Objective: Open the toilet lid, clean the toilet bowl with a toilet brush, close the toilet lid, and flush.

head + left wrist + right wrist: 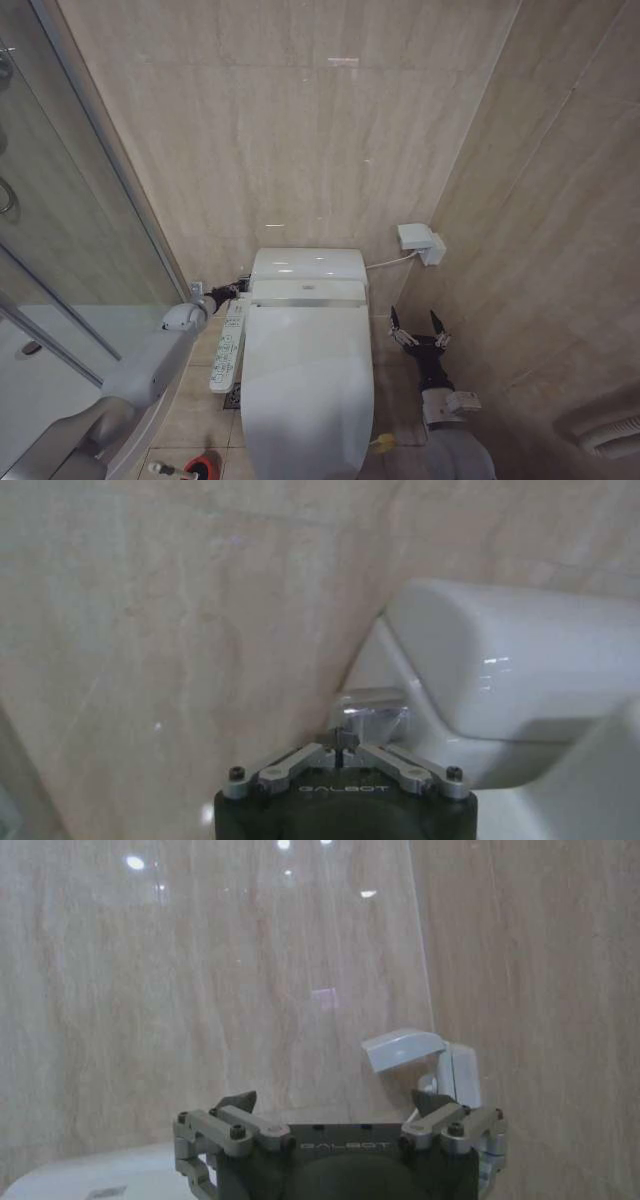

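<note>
Toilet lid (pixel 305 385): shut over the bowl, between both hands.
Left hand (pixel 237 287): pressed together at the silver flush lever (pixel 368 706) beside the tank (pixel 307 265).
Right hand (pixel 419 328): spread, beside the toilet.
Toilet brush (pixel 190 467): on the floor, partly cut off.

My left gripper (pixel 238 287) reaches to the tank's (pixel 307 265) nine o'clock side, its tips right at the tank's edge; they are shut together. The toilet lid (pixel 305 385) lies shut. At its three o'clock my right gripper (pixel 419 325) hovers, fingers spread. The toilet brush (pixel 185 468) sits at seven o'clock.
</note>
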{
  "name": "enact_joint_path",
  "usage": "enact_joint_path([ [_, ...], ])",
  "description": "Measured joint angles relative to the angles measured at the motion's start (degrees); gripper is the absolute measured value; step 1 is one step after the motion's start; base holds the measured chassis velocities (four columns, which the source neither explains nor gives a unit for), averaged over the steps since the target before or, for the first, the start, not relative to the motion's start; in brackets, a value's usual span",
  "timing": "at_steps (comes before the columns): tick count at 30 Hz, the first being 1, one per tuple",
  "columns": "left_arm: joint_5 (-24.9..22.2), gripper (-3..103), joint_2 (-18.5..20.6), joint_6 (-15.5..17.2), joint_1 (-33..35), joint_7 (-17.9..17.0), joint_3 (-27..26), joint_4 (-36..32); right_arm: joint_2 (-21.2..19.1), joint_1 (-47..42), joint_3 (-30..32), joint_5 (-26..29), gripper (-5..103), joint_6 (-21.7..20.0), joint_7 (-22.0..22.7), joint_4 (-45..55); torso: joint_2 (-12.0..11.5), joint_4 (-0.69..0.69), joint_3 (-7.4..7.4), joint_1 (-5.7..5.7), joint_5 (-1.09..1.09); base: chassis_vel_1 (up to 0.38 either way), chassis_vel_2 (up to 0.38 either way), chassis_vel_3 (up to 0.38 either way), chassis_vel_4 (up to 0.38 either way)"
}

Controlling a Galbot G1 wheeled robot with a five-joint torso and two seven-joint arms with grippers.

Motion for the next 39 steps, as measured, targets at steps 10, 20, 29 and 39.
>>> enact_joint_path([
  [10,0.01,0,-0.35,-0.86,-0.26,0.14,0.12,0.14,0.00,0.00,0.00,0.00,100,0.00,0.00,0.00,0.01,0.00,-0.03,-0.04,0.03,0.000,0.000,0.000,0.000],
  [20,0.01,0,-0.51,-1.09,-0.59,0.35,0.07,-0.06,0.00,0.00,-0.01,0.00,100,0.00,0.00,0.00,0.04,-0.01,-0.04,-0.05,0.04,0.000,0.000,0.000,0.000],
  [29,0.03,0,-0.59,-1.28,-0.54,0.60,0.23,-0.41,0.00,0.00,-0.01,0.00,100,0.00,0.00,0.00,0.04,-0.05,-0.05,-0.05,0.03,0.000,0.000,0.000,0.000],
  [39,0.98,0,-0.28,-2.13,-0.61,0.34,0.28,-0.46,0.00,0.00,-0.01,0.00,100,0.00,0.00,0.00,0.04,-0.02,-0.04,-0.05,0.02,0.000,0.000,0.000,0.000],
])
